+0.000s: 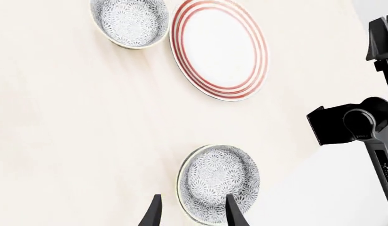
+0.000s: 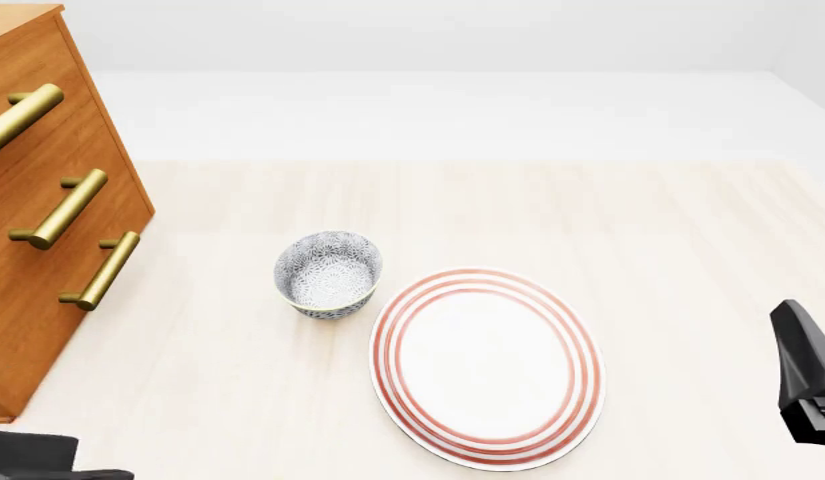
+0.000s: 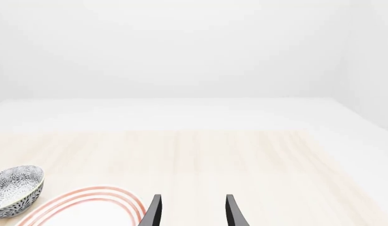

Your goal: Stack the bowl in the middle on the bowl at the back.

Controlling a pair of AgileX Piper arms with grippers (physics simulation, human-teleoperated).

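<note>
While your left gripper point(image 1: 194, 214) hangs above the table point(image 1: 68, 132), its 2 fingers point(image 1: 234, 212) stand spread wide with nothing held between them. In the left wrist view 1 fingertip lies over the inside of the bowl in the middle point(image 1: 217, 183) and the other sits outside its cream rim, so the tips straddle that rim. You cannot tell from this view whether either tip touches the bowl. That bowl sits upright on the table and is out of the front view.

The bowl at the back point(image 2: 328, 273) stands upright on the table, just left of the red-ringed plate point(image 2: 486, 365) and a little farther away, with a slim gap between the 2. It is well apart from the bowl in the middle. The drawer cabinet point(image 2: 45, 230) with 3 brass handles stands at the left edge of the table.

Your right gripper point(image 3: 194, 214) is spread as wide as the left one, fingers apart over bare table, touching nothing. In its wrist view the plate's edge and the bowl at the back show off to 1 side. In the front view only dark bits of the left arm point(image 2: 25, 455) at the near left corner and the right arm point(image 2: 806, 385) at the near right edge show.
</note>
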